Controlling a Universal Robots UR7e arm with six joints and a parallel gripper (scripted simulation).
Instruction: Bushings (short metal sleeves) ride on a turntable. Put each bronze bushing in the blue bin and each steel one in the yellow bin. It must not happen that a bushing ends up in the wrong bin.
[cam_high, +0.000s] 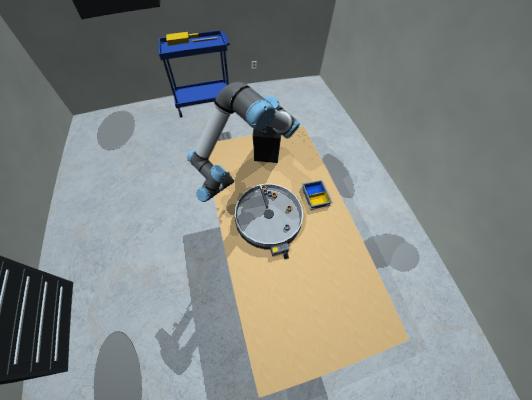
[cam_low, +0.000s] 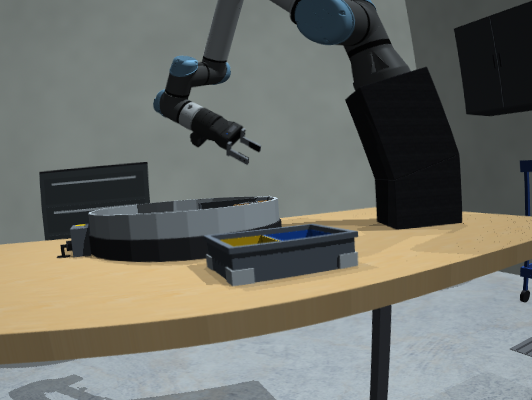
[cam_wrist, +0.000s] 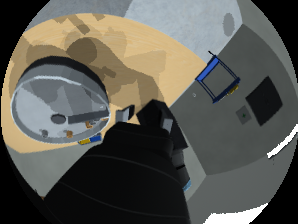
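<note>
Exterior view: gripper (cam_low: 243, 150) hangs above the turntable (cam_low: 185, 225), fingers spread wide and empty — a mistimed descent risks missing a riding bushing (cam_high: 288, 208), or clipping the rim.
</note>
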